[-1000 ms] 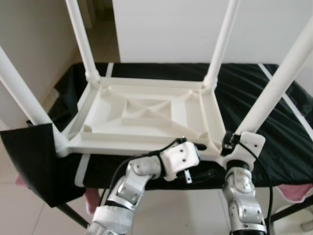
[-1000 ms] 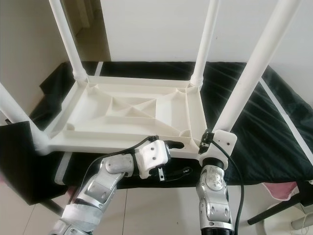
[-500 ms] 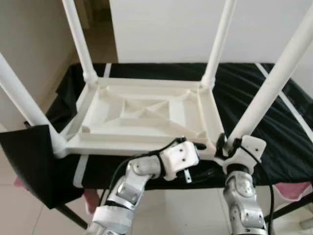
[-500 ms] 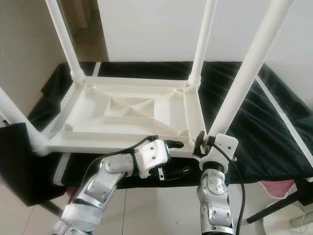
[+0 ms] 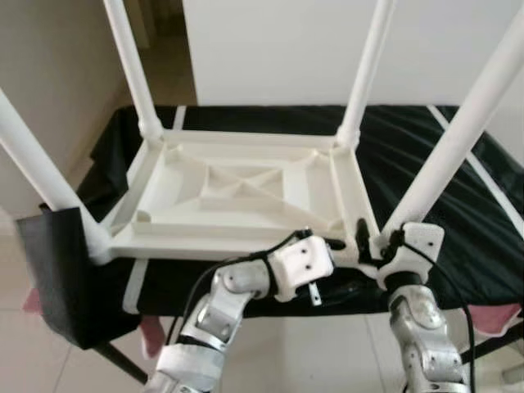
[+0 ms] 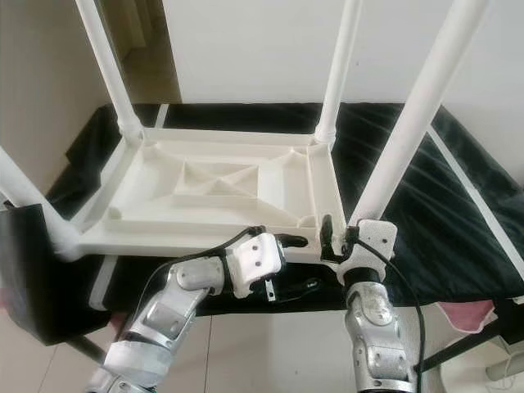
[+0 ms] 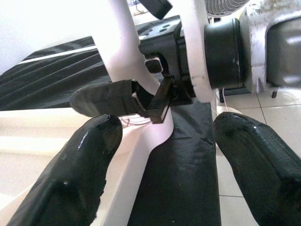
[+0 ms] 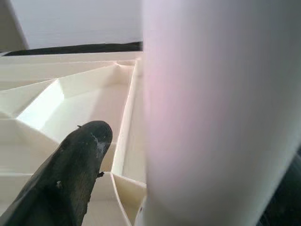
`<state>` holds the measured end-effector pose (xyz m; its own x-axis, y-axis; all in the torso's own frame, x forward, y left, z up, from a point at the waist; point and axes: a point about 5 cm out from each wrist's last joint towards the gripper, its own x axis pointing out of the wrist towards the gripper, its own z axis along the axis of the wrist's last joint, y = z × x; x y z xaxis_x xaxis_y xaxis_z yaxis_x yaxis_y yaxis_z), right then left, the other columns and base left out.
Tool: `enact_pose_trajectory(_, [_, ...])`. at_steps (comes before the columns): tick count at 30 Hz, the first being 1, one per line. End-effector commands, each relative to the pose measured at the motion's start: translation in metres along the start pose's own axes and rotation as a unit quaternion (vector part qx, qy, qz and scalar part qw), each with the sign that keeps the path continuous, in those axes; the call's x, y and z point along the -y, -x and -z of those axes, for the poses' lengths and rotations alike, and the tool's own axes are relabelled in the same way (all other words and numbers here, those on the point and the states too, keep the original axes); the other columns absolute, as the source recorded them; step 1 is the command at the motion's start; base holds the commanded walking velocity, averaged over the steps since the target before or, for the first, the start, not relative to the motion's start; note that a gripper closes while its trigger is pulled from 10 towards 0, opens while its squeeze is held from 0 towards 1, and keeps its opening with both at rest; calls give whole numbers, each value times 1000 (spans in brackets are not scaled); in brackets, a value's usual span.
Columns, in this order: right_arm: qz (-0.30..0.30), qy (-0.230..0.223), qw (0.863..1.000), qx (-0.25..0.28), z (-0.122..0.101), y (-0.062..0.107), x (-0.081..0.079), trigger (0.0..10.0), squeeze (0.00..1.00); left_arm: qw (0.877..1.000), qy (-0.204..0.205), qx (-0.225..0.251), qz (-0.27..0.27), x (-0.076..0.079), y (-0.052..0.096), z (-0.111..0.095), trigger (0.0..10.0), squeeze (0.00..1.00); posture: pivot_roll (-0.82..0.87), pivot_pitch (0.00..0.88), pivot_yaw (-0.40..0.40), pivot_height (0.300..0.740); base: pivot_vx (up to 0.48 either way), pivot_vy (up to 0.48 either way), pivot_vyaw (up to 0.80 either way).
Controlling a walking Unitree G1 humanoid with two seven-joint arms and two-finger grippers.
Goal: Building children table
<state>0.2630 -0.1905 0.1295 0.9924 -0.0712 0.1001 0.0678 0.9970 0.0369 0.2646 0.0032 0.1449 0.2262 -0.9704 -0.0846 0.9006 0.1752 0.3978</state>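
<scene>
A white plastic children's table (image 5: 205, 244) lies upside down on a black-covered surface (image 5: 483, 237), all its legs pointing up. My right gripper (image 5: 378, 239) is at the base of the near right leg (image 5: 458, 139), open, with the leg between its fingers. In the right wrist view one finger (image 8: 80, 160) stands a little off the leg (image 8: 207, 108). My left gripper (image 5: 340, 266) is open at the near rim beside that corner, one finger above the rim and one below. In the left wrist view the rim (image 7: 141, 150) passes between its fingers.
A black cloth flap (image 5: 57, 270) hangs off the near left corner. Pink fabric (image 5: 495, 315) shows low on the right. A white wall (image 5: 278, 49) rises behind, with a doorway at the far left. Tiled floor lies below.
The right wrist shifted slightly right and its left finger has spread away from the leg base. The left gripper has stayed at the rim.
</scene>
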Motion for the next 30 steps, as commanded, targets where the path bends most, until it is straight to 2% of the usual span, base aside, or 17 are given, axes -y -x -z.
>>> enact_pose_trajectory(1, [-14,0,1000,-7,1,-2,3,10000,0,996,3,-4,-94,-10,-1,1,10000,0,-87,5,-11,740,0,0,0])
enact_pose_trajectory(7, [-75,29,997,-20,3,-11,13,10000,0,995,5,-3,-96,-11,-1,1,10000,0,-88,9,-9,740,0,0,0])
enact_pose_trajectory(8, [-99,39,994,-26,6,-11,11,10000,0,995,5,-3,-96,-11,-1,1,10000,0,-88,8,-9,740,0,0,0])
enact_pose_trajectory(10, [-99,39,994,-26,6,-11,11,10000,0,995,5,-3,-96,-11,-1,1,10000,0,-88,8,-9,740,0,0,0])
enact_pose_trajectory(14, [-187,66,979,-44,12,-12,0,10000,0,996,4,-1,-95,-12,-2,0,10000,0,-89,5,-4,740,0,0,0])
enact_pose_trajectory(21, [-213,70,974,-38,7,-17,-3,10000,0,996,4,-2,-94,-12,-1,0,10000,0,-83,9,-7,740,0,0,0])
enact_pose_trajectory(22, [-220,74,972,-38,7,-18,-2,8510,0,996,5,-3,-95,-11,0,1,10000,0,-80,10,-8,740,0,0,0])
enact_pose_trajectory(25, [-222,76,971,-38,7,-19,-1,8510,0,995,5,-4,-95,-11,0,1,10000,0,-77,12,-11,740,0,0,0])
enact_pose_trajectory(26, [-223,76,971,-39,7,-19,0,4039,0,996,2,-7,-94,-10,0,2,10000,0,-75,12,-11,740,0,0,0])
enact_pose_trajectory(28, [-223,76,971,-39,7,-19,0,4039,0,996,2,-7,-94,-10,0,2,10000,0,-75,12,-11,740,0,0,0])
enact_pose_trajectory(29, [-226,76,970,-41,8,-20,0,0,0,996,0,-10,-94,-10,0,3,10000,0,-75,12,-12,740,0,0,0])
enact_pose_trajectory(30, [-229,77,969,-42,8,-20,1,0,0,996,-1,-11,-94,-9,0,3,10000,0,-74,13,-12,740,0,0,0])
